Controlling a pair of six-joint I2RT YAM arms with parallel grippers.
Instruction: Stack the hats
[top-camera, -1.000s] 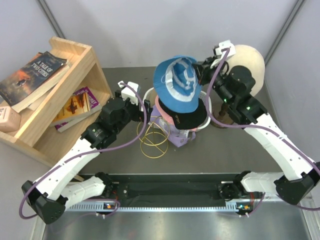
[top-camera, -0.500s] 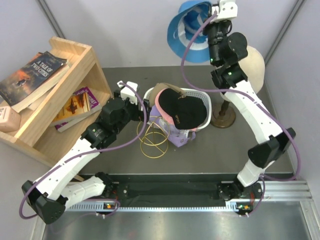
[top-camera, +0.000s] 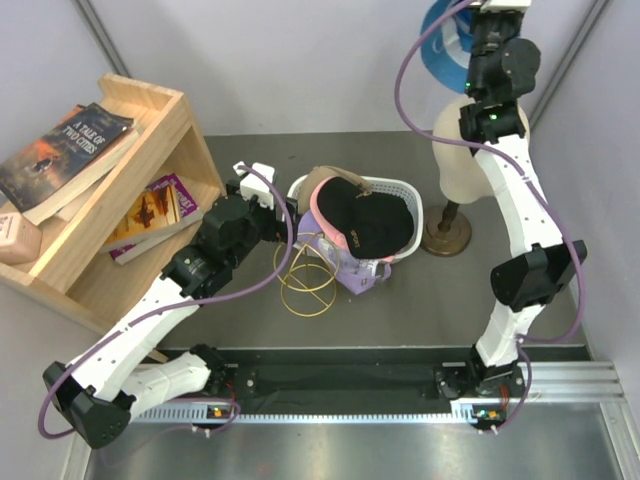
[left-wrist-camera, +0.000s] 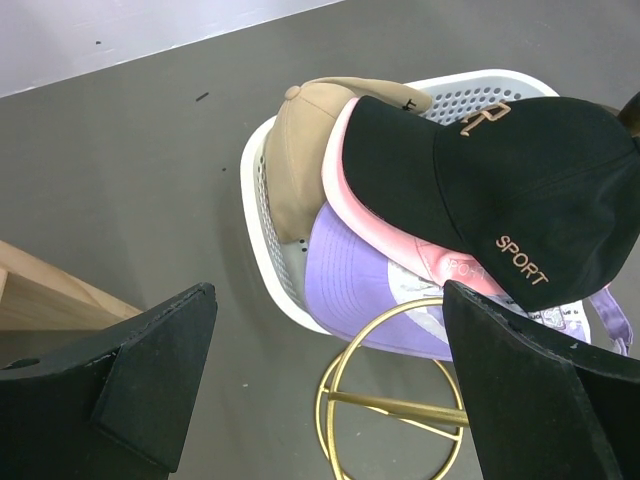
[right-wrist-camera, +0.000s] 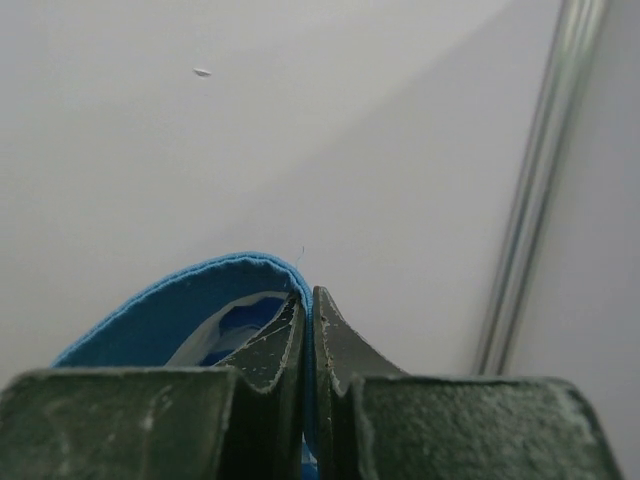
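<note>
A white basket (top-camera: 412, 205) at the table's middle holds a pile of hats: a black cap (top-camera: 368, 222) on top, a pink one (left-wrist-camera: 400, 215) under it, a lavender one (left-wrist-camera: 385, 290) hanging over the near rim, and a tan one (left-wrist-camera: 300, 150) at the back. My left gripper (top-camera: 293, 222) stands open just left of the basket, nothing between its fingers. My right gripper (top-camera: 472, 28) is raised high at the back right, shut on the edge of the royal blue hat (top-camera: 445, 48), which hangs above the table. The blue fabric (right-wrist-camera: 170, 310) shows pinched between the right fingertips.
A cream mannequin head (top-camera: 468, 168) on a wooden stand (top-camera: 447, 238) is right of the basket, below the raised right arm. A gold wire stand (top-camera: 308, 285) sits in front of the basket. A wooden shelf (top-camera: 120, 200) with books fills the left side.
My right arm has lifted the blue hat from above the basket, up and to the right, over the mannequin head. The black cap is now uncovered. The left arm has not moved.
</note>
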